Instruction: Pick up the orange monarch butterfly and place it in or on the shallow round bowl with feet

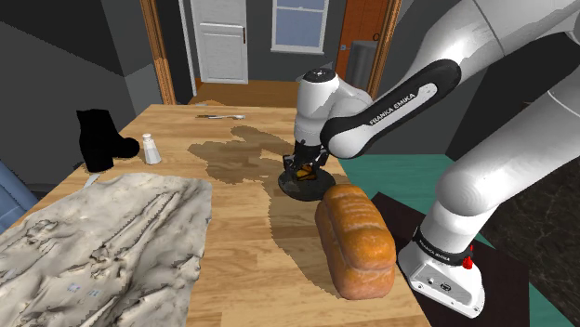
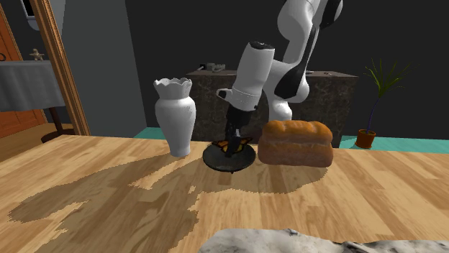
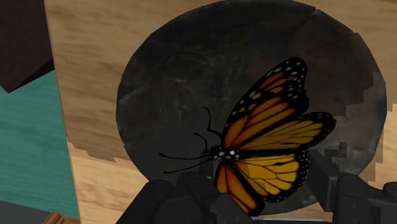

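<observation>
Shoulder view, table: a light wooden tabletop (image 1: 251, 251) carries a black heeled ankle boot (image 1: 100, 139) with a small white shaker (image 1: 151, 149) just beside it. A thin grey metal utensil (image 1: 219, 116) lies at the far edge (too small to name further), and a wide grey-white crumpled relief slab (image 1: 102, 246) lies at this view's near left.
Shoulder view, loaf: a golden-brown loaf of bread (image 1: 353, 241) lies near the stand, just beside the bowl.
Shoulder view, bowl: a shallow round dark grey bowl (image 1: 290, 189) stands on the wood under the arm's hand.
Shoulder view, butterfly: the orange-and-black monarch butterfly (image 1: 302, 173) shows as a spot of orange at the tip of the all-black two-finger gripper (image 1: 305, 165), directly over the bowl.
Second exterior view, further things: a white vase with a scalloped rim (image 2: 175, 115) stands upright just beside the bowl on this view's left. A dark speckled stone counter (image 2: 338, 90) stands behind the table, with a potted green plant (image 2: 374, 108) beside it.
Second exterior view, butterfly: it sits at the fingertips over the bowl's middle, about level with the rim (whether it touches the bowl I cannot tell).
Wrist view, bowl: its mottled dark inside spreads beneath the butterfly, with wood around it.
Wrist view, butterfly: the wings are spread, black-edged with white dots, the antennae reach out over the bowl, and the lower wings run down between the fingers.
Wrist view, gripper: the fingers (image 3: 172, 200) stand close together with a narrow gap and clasp the lower wings from both sides.
</observation>
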Robot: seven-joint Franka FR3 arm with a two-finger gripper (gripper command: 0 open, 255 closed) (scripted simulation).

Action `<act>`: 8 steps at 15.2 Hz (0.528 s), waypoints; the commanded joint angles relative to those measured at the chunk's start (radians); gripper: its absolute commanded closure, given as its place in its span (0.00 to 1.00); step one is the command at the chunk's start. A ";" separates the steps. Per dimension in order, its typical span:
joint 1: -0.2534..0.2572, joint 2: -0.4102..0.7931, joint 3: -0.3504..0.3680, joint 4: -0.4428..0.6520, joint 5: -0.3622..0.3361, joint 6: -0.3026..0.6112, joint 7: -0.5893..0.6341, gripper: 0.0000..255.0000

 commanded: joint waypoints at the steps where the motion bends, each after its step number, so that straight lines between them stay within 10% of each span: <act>1: -0.001 0.002 0.001 0.000 -0.001 0.002 0.002 1.00; 5: -0.001 0.002 0.001 0.000 -0.001 0.002 0.001 1.00; 6: -0.001 0.002 0.001 0.000 -0.001 0.002 0.001 0.00; 8: -0.001 0.002 0.001 0.000 -0.001 0.002 0.001 0.00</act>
